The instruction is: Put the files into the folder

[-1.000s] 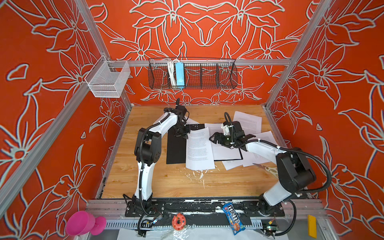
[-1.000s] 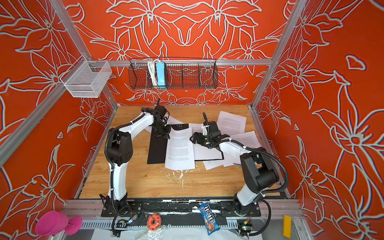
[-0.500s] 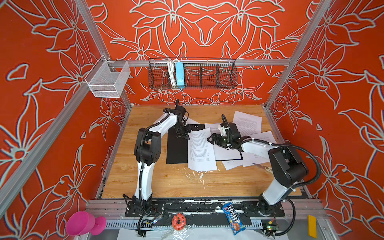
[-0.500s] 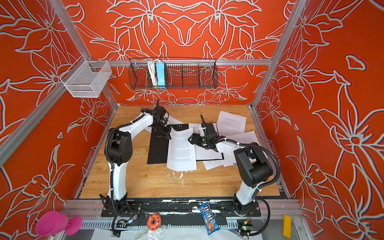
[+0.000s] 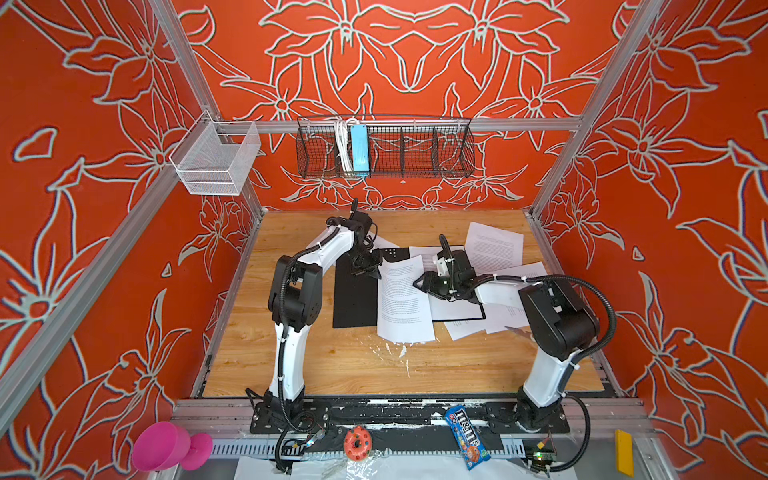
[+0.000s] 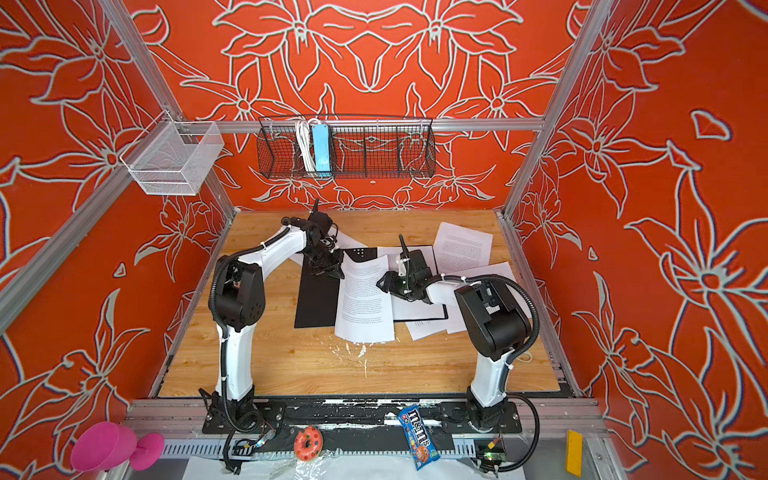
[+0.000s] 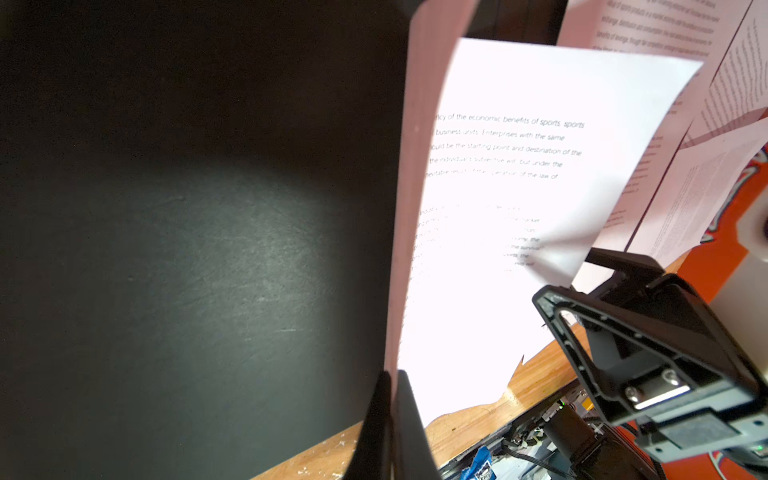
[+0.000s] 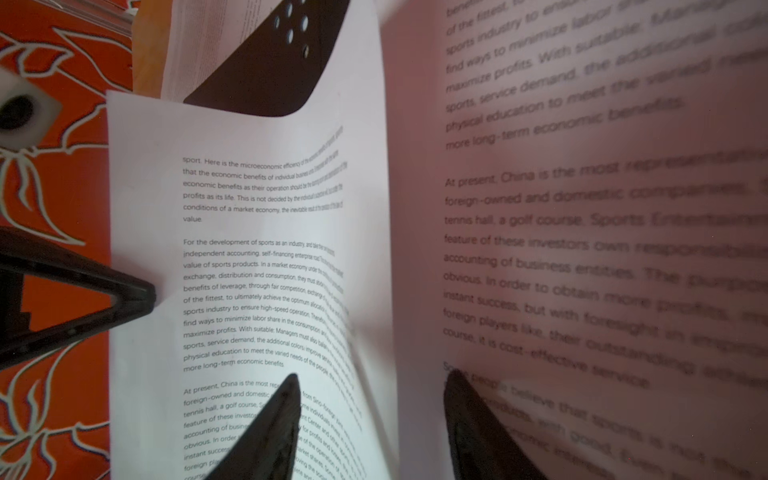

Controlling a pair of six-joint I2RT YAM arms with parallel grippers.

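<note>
Folder open flat at mid-table, black inside up, dotted corner toward the back wall. One printed sheet across its middle, bowed up, front end overhanging the folder's edge. Left gripper clamped tight on that sheet near its back left corner. Right gripper at the sheet's right side, jaws apart, a raised fold of paper between them. Right arm across the folder's right half. More files fanned out under and behind that arm. Wooden table, white flecks near the front. Orange flower-patterned walls. Black wire basket with power strip on the back rail.
</note>
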